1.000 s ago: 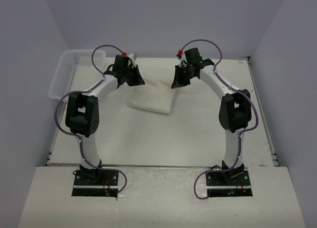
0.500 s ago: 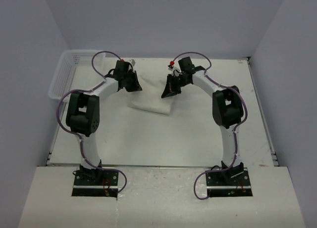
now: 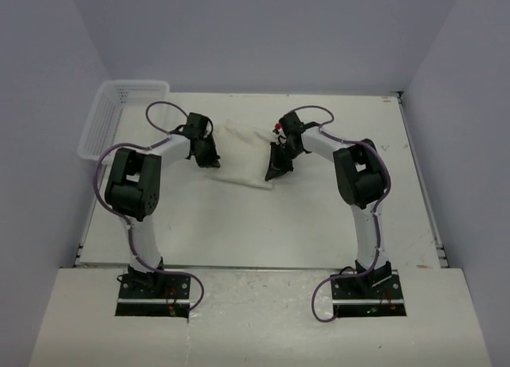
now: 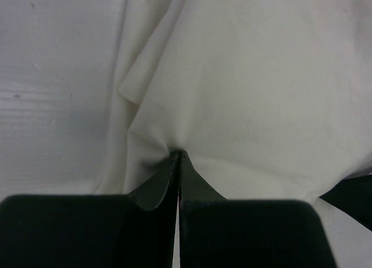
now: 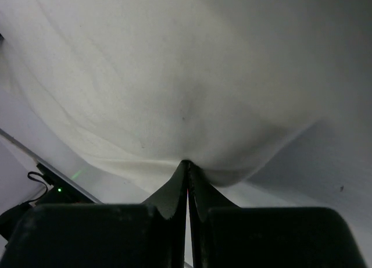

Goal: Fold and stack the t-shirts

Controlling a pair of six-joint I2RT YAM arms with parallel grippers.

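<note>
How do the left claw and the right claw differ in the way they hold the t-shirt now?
The left claw pinches the t-shirt on its left side, the right claw on its right side. Cloth by the left claw shows sharp folds; by the right claw it lies smoother. Both are shut on the cloth.

Top view: the left gripper (image 3: 209,158) and right gripper (image 3: 273,172) cover both side edges of the t-shirt (image 3: 241,152), and their tips are too small to resolve. Wrist views: the cloth runs off the frame edges. The fingers (image 4: 70,233) blur into dark masses near the lens. The layer count is indeterminable.
</note>
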